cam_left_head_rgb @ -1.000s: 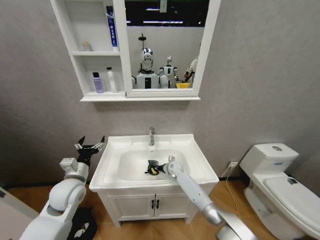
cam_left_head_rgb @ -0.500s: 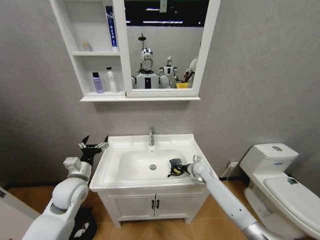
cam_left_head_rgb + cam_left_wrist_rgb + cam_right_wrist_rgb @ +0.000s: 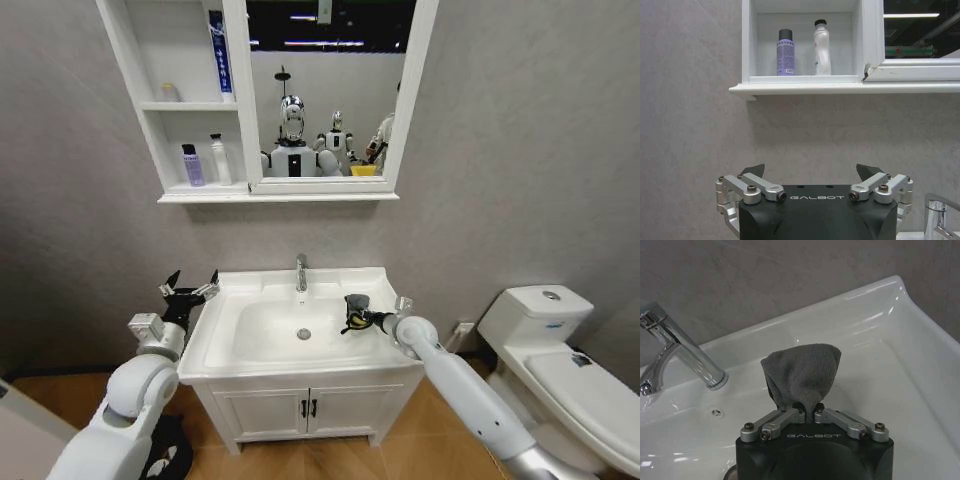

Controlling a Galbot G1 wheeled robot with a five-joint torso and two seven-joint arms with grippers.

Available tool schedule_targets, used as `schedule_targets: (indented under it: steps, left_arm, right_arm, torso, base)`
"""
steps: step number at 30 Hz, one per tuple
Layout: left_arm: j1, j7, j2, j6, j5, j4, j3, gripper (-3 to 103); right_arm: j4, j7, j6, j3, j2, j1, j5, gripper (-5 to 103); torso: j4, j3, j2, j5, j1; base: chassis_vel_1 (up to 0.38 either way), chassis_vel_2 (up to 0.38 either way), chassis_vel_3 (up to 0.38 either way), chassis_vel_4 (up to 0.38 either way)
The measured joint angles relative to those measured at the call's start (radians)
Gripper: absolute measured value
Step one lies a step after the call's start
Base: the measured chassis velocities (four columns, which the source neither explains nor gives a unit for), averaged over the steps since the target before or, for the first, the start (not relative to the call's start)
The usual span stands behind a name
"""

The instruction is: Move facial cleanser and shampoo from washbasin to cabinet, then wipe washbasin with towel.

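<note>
Wiping is in hand: your right gripper [image 3: 358, 317] pinches the towel [image 3: 353, 311] at the washbasin [image 3: 232, 345] right rim; left gripper [image 3: 188, 291] idles beside it, fingers wide; next, let the towel go.

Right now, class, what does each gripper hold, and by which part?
The right gripper pinches the small dark grey cloth towel by its gathered lower end. The left gripper, open beside the washbasin, holds nothing.

Two bottles stood on the lowest shelf: one purple plastic bottle [image 3: 785, 52], one white plastic bottle [image 3: 822, 48].
</note>
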Motion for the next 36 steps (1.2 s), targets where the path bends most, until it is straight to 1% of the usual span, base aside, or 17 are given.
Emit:
schedule_targets:
  steps: [5,9,12,13,14,16,17,18,19,20,21,24,25,27,28,31,36]
  left_arm:
    - [-0.003,0.000,0.000,0.000,-0.003,-0.009,-0.004,100]
    - [-0.002,0.000,0.001,0.005,-0.008,-0.018,-0.008,100]
    - [-0.003,0.000,0.000,0.006,-0.008,-0.019,-0.009,100]
    - [-0.004,0.000,-0.001,0.006,-0.008,-0.021,-0.011,100]
    - [-0.004,0.000,-0.001,0.006,-0.008,-0.021,-0.011,100]
    - [-0.003,-0.001,-0.001,0.006,-0.009,-0.024,-0.016,100]
    - [-0.003,-0.001,-0.001,0.006,-0.009,-0.024,-0.016,100]
    - [-0.001,-0.001,-0.001,0.006,-0.009,-0.026,-0.019,100]
    - [0.001,-0.001,-0.001,0.006,-0.009,-0.027,-0.021,100]
    - [0.005,0.000,-0.002,0.006,-0.009,-0.029,-0.022,100]
    - [0.005,0.000,-0.002,0.006,-0.009,-0.029,-0.022,100]
    - [0.013,0.002,-0.008,0.006,-0.005,-0.034,-0.019,100]
    - [0.013,0.002,-0.008,0.006,-0.005,-0.034,-0.019,100]
    - [0.015,0.002,-0.009,0.006,-0.003,-0.039,-0.017,100]
    - [0.016,0.002,-0.009,0.006,-0.003,-0.042,-0.017,100]
    - [0.019,0.002,-0.007,0.006,-0.003,-0.047,-0.019,100]
    - [0.027,0.002,-0.005,0.006,-0.004,-0.053,-0.024,100]
  right_arm:
    - [-0.027,0.026,-0.005,0.005,-0.023,0.071,0.010,3]
    - [-0.055,0.079,-0.030,0.000,-0.048,0.105,0.055,3]
    - [-0.082,0.072,-0.057,0.012,-0.056,0.110,0.076,3]
    - [-0.098,0.039,-0.082,0.028,-0.062,0.110,0.078,3]
    - [-0.098,0.039,-0.082,0.028,-0.062,0.110,0.078,3]
    - [-0.133,-0.060,-0.110,0.052,-0.076,0.110,0.023,3]
    - [-0.133,-0.060,-0.110,0.052,-0.076,0.110,0.023,3]
    - [-0.155,-0.124,-0.113,0.064,-0.083,0.111,-0.035,3]
    - [-0.171,-0.162,-0.113,0.071,-0.088,0.112,-0.073,3]
    - [-0.187,-0.194,-0.113,0.076,-0.091,0.116,-0.107,3]
    - [-0.187,-0.194,-0.113,0.076,-0.091,0.116,-0.107,3]
    - [-0.241,-0.326,-0.079,0.078,-0.094,0.131,-0.219,3]
    - [-0.241,-0.326,-0.079,0.078,-0.094,0.131,-0.219,3]
    - [-0.279,-0.405,-0.037,0.068,-0.093,0.146,-0.274,3]
    - [-0.292,-0.427,-0.018,0.061,-0.091,0.153,-0.285,3]
    - [-0.310,-0.440,0.004,0.046,-0.082,0.165,-0.295,3]
    - [-0.340,-0.407,0.017,0.016,-0.056,0.182,-0.294,3]
  torso:
    - [0.0002,0.000,0.000,-0.0001,0.000]
    - [0.0000,0.000,0.000,0.0000,0.000]
    - [0.0000,0.000,0.000,0.0001,0.000]
    - [0.0001,0.000,0.000,0.0001,0.000]
    - [0.0001,0.000,0.000,0.0001,0.000]
    - [0.0000,0.000,0.000,0.0002,0.000]
    - [0.0000,0.000,0.000,0.0002,0.000]
    - [0.0000,0.000,0.000,0.0001,0.000]
    - [-0.0002,0.000,0.000,0.0002,0.000]
    - [-0.0003,0.000,0.000,0.0002,0.000]
    - [-0.0003,0.000,0.000,0.0002,0.000]
    - [0.0001,0.000,0.000,0.0000,0.000]
    - [0.0001,0.000,0.000,0.0000,0.000]
    - [0.0000,0.000,0.000,0.0000,0.000]
    - [0.0000,0.000,0.000,-0.0001,0.000]
    - [0.0000,0.000,0.000,0.0000,0.000]
    - [0.0002,0.000,0.000,-0.0001,0.000]
  base:
    - [0.000,0.000,0.000,0.000]
    - [0.000,0.000,0.000,0.000]
    - [0.000,0.000,0.000,0.000]
    - [0.000,0.000,0.000,0.000]
    - [0.000,0.000,0.000,0.000]
    - [0.000,0.000,0.000,0.000]
    - [0.000,0.000,0.000,0.000]
    - [0.000,0.000,0.000,0.000]
    - [0.000,0.000,0.000,0.000]
    - [0.000,0.000,0.000,0.000]
    - [0.000,0.000,0.000,0.000]
    - [0.000,0.000,0.000,0.000]
    - [0.000,0.000,0.000,0.000]
    - [0.000,0.000,0.000,0.000]
    - [0.000,0.000,0.000,0.000]
    - [0.000,0.000,0.000,0.000]
    - [0.000,0.000,0.000,0.000]
